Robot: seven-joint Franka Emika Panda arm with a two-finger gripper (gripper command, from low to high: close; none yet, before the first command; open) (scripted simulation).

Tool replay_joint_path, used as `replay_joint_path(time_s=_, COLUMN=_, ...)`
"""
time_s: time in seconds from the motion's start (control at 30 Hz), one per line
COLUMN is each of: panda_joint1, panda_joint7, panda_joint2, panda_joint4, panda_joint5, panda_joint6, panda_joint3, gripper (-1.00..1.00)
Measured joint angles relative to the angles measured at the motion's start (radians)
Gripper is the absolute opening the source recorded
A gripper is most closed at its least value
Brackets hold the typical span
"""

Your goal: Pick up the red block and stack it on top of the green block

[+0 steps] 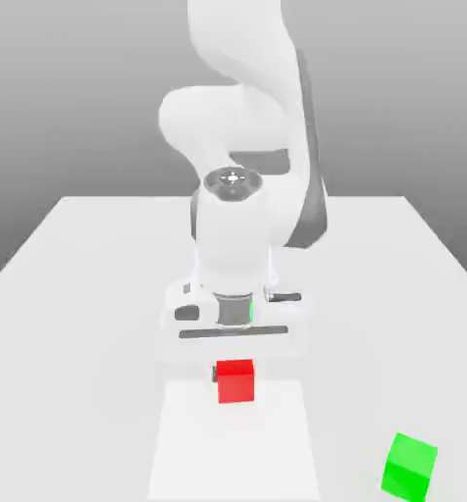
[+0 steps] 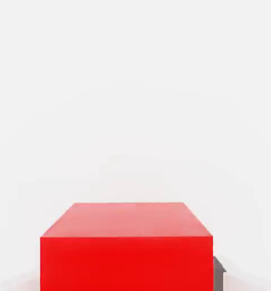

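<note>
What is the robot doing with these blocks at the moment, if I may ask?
The robot arm has its gripper down at the red block, closed on its sides. The green block sits apart on the table, toward the exterior view's right, with nothing on top of it. So the red block appears gripped, but it is not yet stacked on the green one.
</note>
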Motion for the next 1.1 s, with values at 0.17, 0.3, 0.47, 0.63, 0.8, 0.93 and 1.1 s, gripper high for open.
replay_joint_path(time_s=0.17, panda_joint1=0.039, panda_joint7=-0.030, panda_joint2=-0.087, panda_joint4=0.045, panda_joint5=-0.008, panda_joint6=-0.132, panda_joint3=0.012, gripper=-1.00)
replay_joint_path(time_s=0.3, panda_joint1=0.118, panda_joint7=-0.111, panda_joint2=-0.020, panda_joint4=0.183, panda_joint5=-0.012, panda_joint6=-0.203, panda_joint3=0.052, gripper=-1.00)
replay_joint_path(time_s=0.47, panda_joint1=0.192, panda_joint7=-0.208, panda_joint2=0.075, panda_joint4=0.364, panda_joint5=-0.027, panda_joint6=-0.290, panda_joint3=0.105, gripper=-1.00)
replay_joint_path(time_s=0.63, panda_joint1=0.246, panda_joint7=-0.287, panda_joint2=0.178, panda_joint4=0.531, panda_joint5=-0.056, panda_joint6=-0.356, panda_joint3=0.163, gripper=-1.00)
replay_joint_path(time_s=0.8, panda_joint1=0.272, panda_joint7=-0.269, panda_joint2=0.312, panda_joint4=0.558, panda_joint5=-0.098, panda_joint6=-0.251, panda_joint3=0.145, gripper=1.00)
replay_joint_path(time_s=0.93, panda_joint1=0.272, panda_joint7=-0.269, panda_joint2=0.312, panda_joint4=0.558, panda_joint5=-0.098, panda_joint6=-0.251, panda_joint3=0.145, gripper=1.00)
replay_joint_path(time_s=1.1, panda_joint1=0.265, panda_joint7=-0.287, panda_joint2=0.233, panda_joint4=0.555, panda_joint5=-0.073, panda_joint6=-0.325, panda_joint3=0.158, gripper=1.00)
